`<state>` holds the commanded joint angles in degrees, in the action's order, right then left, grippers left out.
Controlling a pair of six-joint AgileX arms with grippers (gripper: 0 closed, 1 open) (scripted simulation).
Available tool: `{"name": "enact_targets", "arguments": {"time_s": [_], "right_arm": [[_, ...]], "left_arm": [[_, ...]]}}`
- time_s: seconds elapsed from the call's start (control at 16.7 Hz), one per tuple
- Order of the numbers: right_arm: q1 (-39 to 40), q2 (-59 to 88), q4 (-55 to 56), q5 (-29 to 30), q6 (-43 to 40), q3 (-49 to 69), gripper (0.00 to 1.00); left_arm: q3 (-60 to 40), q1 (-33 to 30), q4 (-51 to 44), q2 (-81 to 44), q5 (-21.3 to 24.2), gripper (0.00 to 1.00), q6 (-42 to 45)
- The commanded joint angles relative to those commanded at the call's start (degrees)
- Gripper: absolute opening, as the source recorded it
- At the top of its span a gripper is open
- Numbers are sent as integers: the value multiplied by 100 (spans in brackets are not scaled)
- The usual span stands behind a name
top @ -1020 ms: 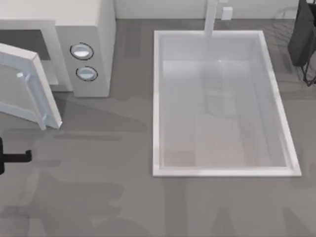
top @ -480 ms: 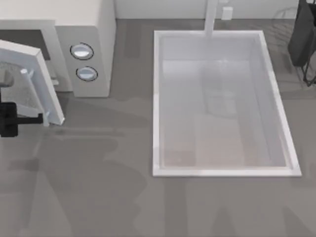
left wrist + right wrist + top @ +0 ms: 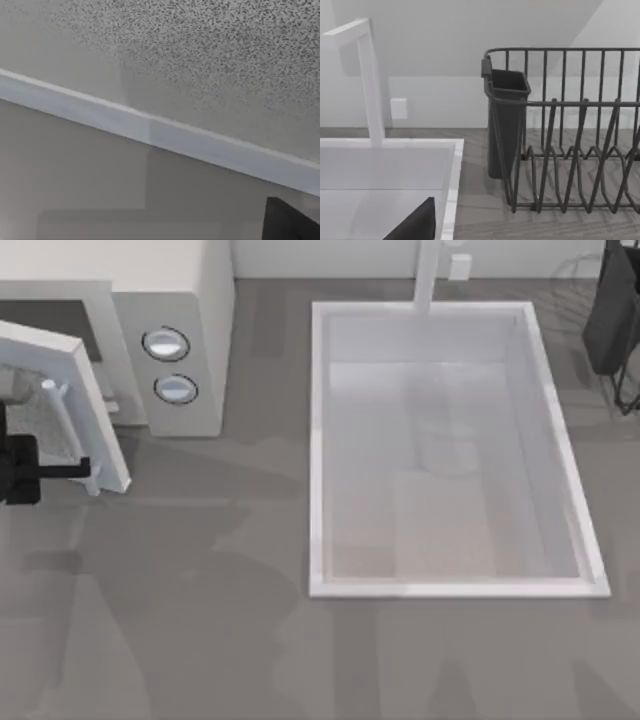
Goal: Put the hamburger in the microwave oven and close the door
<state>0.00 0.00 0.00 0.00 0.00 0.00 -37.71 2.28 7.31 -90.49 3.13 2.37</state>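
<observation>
The microwave oven is a white box with a light-grey panel carrying two round silver-rimmed knobs. Its door, a flat white frame around a speckled grey mesh window, stands partly open, angled out from the oven front, its slim white bar handle facing outward. The left gripper, black, reaches in level from the oven's left, its tip at the door's outer lower corner; whether its claw is spread cannot be told. Right of the oven lies a white rectangular sink basin with a white faucet. A dark wire dish rack with a cutlery cup stands beyond the sink.
</observation>
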Motion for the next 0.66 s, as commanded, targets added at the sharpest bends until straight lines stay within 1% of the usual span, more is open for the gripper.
{"name": "enact_targets", "arguments": {"time_s": [0.12,0.42,0.54,0.66], "right_arm": [[0,0,0,0,0,0,100],[0,0,0,0,0,0,100],[0,0,0,0,0,0,100],[0,0,0,0,0,0,100]], "left_arm": [[-332,-17,-24,-329,-9,0,-11],[-1786,-80,-141,-1611,-52,0,-55],[-2111,-103,-172,-1921,-60,0,-67],[-2196,-111,-180,-2003,-62,0,-71]]}}
